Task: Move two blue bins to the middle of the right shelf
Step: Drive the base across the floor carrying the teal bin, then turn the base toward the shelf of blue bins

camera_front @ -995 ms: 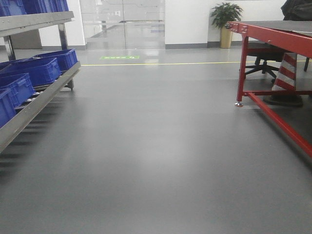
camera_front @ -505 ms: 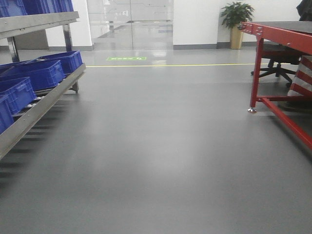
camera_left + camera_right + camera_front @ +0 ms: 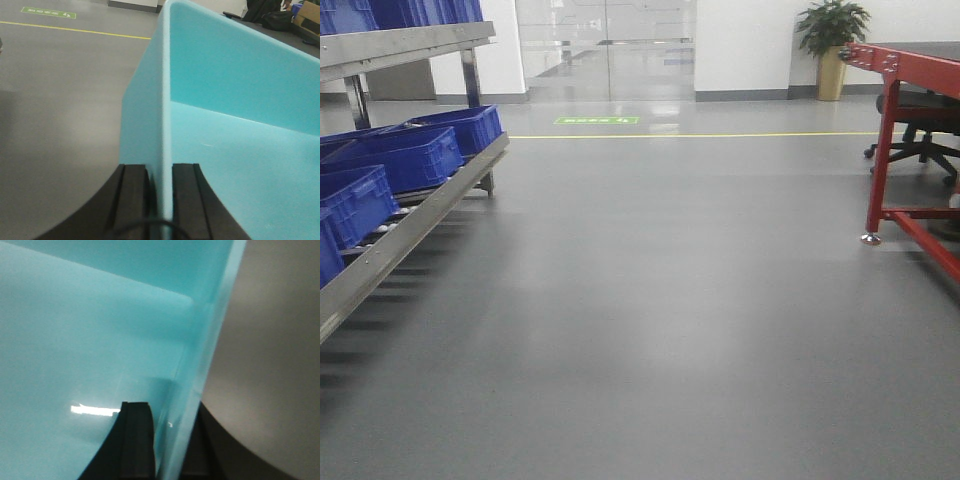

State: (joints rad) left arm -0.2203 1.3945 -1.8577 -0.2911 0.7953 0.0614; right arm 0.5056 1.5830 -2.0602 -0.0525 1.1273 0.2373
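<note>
A pale cyan bin (image 3: 230,100) fills both wrist views, held above the grey floor. My left gripper (image 3: 160,167) is shut on its left wall, one black finger outside and one inside. My right gripper (image 3: 172,407) is shut on the opposite wall of the bin (image 3: 75,330) in the same way. Only one bin interior shows; I cannot tell whether a second bin is nested under it. In the front view a steel rack stands at the left, and its tier with a wide brushed rail (image 3: 410,45) sits above the roller tier. I cannot tell whether that is the right shelf middle.
Dark blue ribbed bins (image 3: 415,155) sit on the rack's lower roller tier (image 3: 410,235). A red-framed table (image 3: 910,70) and an office chair (image 3: 925,140) stand at the right. Grey floor with a yellow line (image 3: 720,135) stretches ahead to glass doors and a potted plant (image 3: 832,35).
The front view has swung left: the rack, red table, plant and doors have all shifted right in the frame. The striped post at the right has left the view.
</note>
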